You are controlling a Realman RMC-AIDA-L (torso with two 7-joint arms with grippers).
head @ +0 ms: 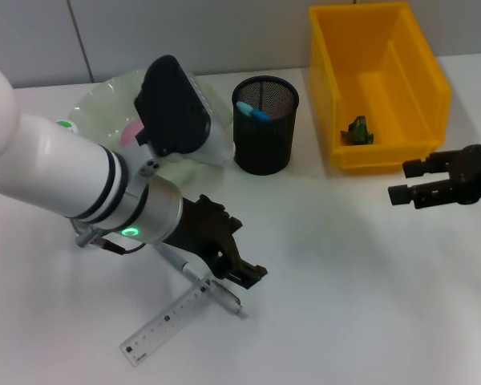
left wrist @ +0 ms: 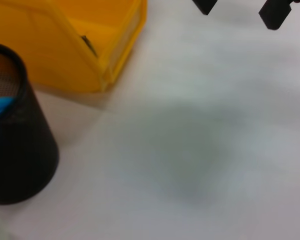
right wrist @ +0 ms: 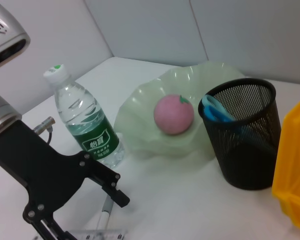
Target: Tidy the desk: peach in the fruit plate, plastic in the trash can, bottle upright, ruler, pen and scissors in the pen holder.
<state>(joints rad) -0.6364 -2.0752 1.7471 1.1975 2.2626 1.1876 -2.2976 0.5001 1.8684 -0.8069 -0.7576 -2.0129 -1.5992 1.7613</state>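
My left gripper [head: 248, 250] is open and hovers low over the pen [head: 216, 290], which lies on the table and crosses one end of the clear ruler [head: 164, 321]. The pen [right wrist: 106, 214] shows between the left gripper's black fingers [right wrist: 107, 182]. A pink peach [right wrist: 173, 114] rests in the pale green fruit plate [right wrist: 140, 100]. The bottle [right wrist: 85, 120] stands upright beside the plate. Blue scissors handles [head: 252, 111] stick out of the black mesh pen holder [head: 264, 136]. A dark green piece of plastic [head: 357, 131] lies in the yellow trash can [head: 385, 48]. My right gripper [head: 401, 181] hangs open in front of the can.
The left arm's white body covers much of the fruit plate [head: 96, 96] and the table's left side in the head view. The pen holder [left wrist: 15, 145] and yellow can [left wrist: 65, 55] stand close together. Bare table lies between the two grippers.
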